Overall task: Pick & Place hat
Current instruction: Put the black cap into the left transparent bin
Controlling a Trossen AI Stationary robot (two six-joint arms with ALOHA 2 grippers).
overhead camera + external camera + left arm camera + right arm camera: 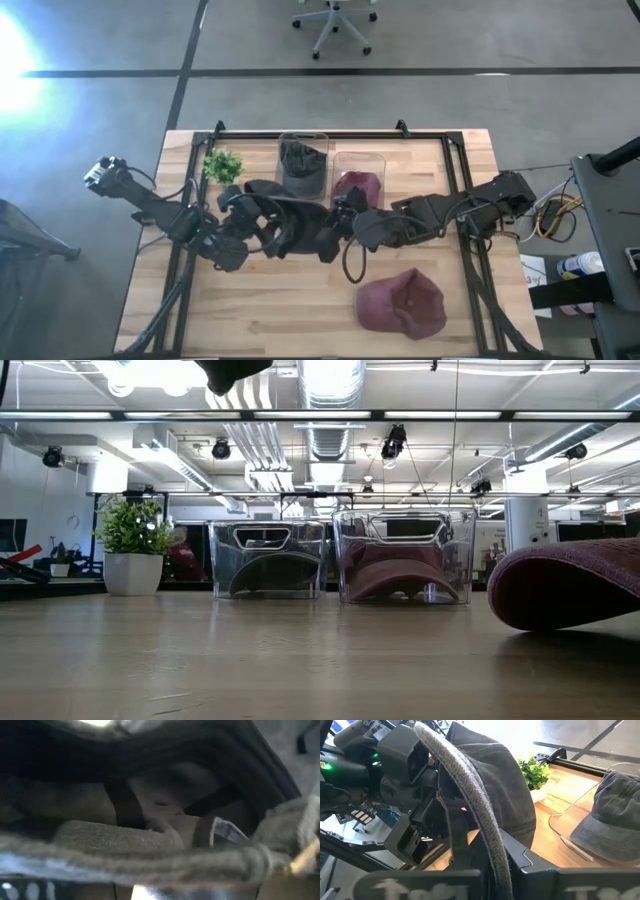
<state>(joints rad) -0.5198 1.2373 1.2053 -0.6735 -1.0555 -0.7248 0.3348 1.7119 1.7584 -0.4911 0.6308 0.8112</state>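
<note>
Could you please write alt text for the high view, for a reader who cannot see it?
Both arms meet at mid-table, holding a dark hat between the left gripper and right gripper. A maroon hat lies nearer; two clear bins and a small plant stand behind.

Dark grey cloth cap [490, 785] pinched in right gripper [485, 870], brim up. Left gripper [420, 805] just behind cap. Small green plant [536, 772] beyond.

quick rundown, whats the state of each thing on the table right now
dark hat: off the table, held up between both grippers
left gripper: inside the dark hat
right gripper: shut on the dark hat's edge
maroon hat: lying loose on the table, opening up
left bin: upright, a dark hat inside
right bin: upright, maroon hat inside
potted plant: upright
</note>
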